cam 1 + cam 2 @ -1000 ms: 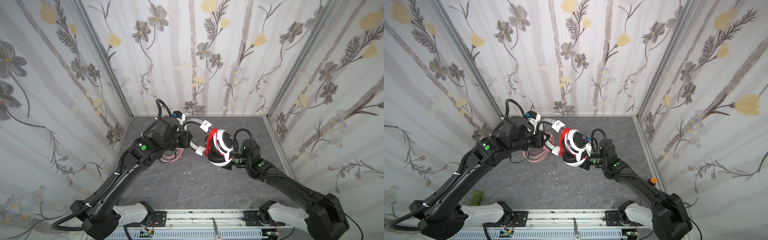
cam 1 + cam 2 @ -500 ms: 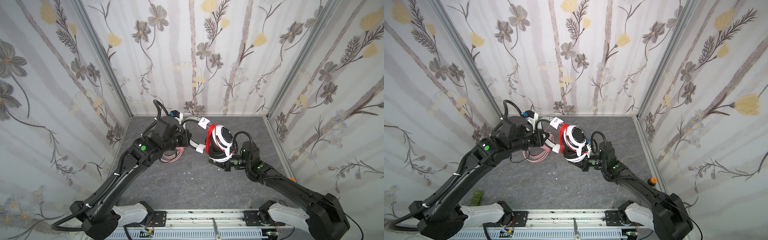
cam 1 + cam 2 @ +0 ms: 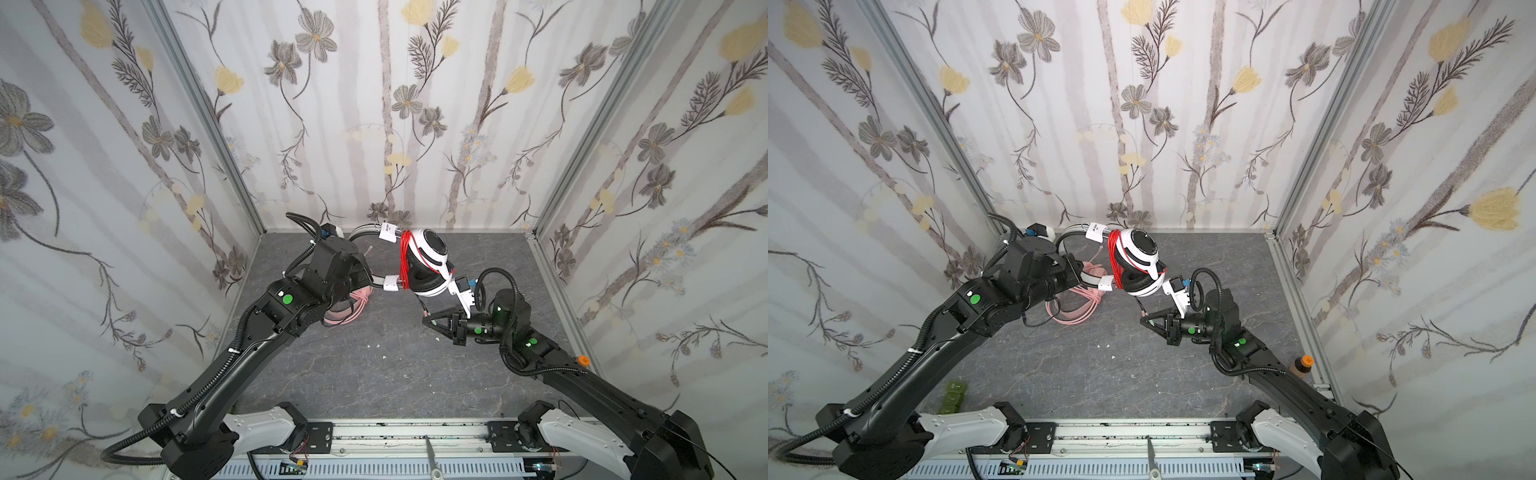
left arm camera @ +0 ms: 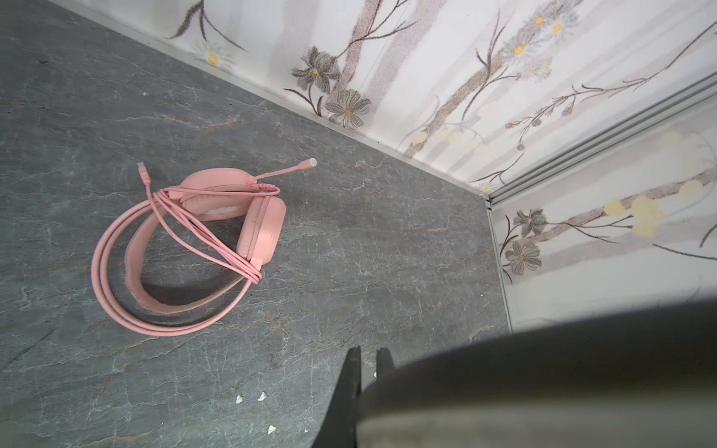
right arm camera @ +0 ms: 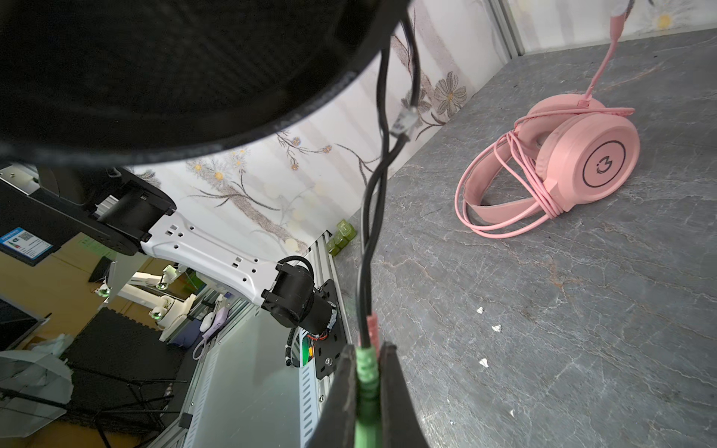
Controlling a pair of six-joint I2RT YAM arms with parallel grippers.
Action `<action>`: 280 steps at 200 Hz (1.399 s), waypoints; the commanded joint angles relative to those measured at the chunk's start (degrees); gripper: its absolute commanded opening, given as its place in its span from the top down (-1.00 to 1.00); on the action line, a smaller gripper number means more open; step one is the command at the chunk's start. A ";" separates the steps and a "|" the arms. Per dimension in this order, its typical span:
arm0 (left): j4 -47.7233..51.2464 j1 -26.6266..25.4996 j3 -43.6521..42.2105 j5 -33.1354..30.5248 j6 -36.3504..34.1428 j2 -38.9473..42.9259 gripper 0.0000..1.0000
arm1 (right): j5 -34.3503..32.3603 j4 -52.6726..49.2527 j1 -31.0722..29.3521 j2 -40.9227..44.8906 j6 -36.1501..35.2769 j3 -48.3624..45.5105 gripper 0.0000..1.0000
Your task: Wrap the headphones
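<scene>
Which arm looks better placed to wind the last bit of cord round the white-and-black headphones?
Right, probably. The right gripper pinches the green plug hanging from the white-and-black headset; the left gripper is occupied holding its headband.

Looking down on the pink headset [image 4: 260, 229], lying on the grey table [image 4: 388, 252] well apart from the floral wall [image 4: 426, 58]. Seeing its pink cord [image 4: 248, 272] looping round the headband and crossing the earcups, plug [image 4: 142, 172] poking out free. Catching the mic boom [image 4: 283, 171] pointing toward the wall. Noting small white flecks [image 4: 239, 398] dotting the table. Picking up the pincer [image 4: 368, 360] closest to the lens, dark tips squeezing almost together, and a blurred grey band [image 4: 543, 368] sweeping across, hiding the rest.
</scene>
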State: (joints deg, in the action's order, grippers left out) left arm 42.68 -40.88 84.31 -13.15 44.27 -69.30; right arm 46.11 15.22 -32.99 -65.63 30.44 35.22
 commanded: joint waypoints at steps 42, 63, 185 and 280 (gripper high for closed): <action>-0.14 -0.95 3.85 -5.80 6.18 -4.95 1.00 | -4.22 -6.34 -0.88 4.61 -1.92 3.89 1.00; -0.05 -1.28 4.98 -6.58 6.34 -5.98 1.00 | -4.83 -6.94 -1.31 6.10 -2.17 4.35 1.00; 1.28 -2.83 5.52 -10.65 5.39 -8.33 1.00 | -2.76 -9.20 -4.77 6.44 -3.73 9.73 1.00; 7.02 -8.52 10.16 -21.56 -1.51 -13.04 1.00 | -4.93 -10.15 -6.84 4.73 -3.77 14.41 1.00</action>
State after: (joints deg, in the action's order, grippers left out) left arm 49.04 -48.40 93.56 -25.67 44.88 -81.58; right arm 39.00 2.42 -39.72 -60.47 27.33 48.14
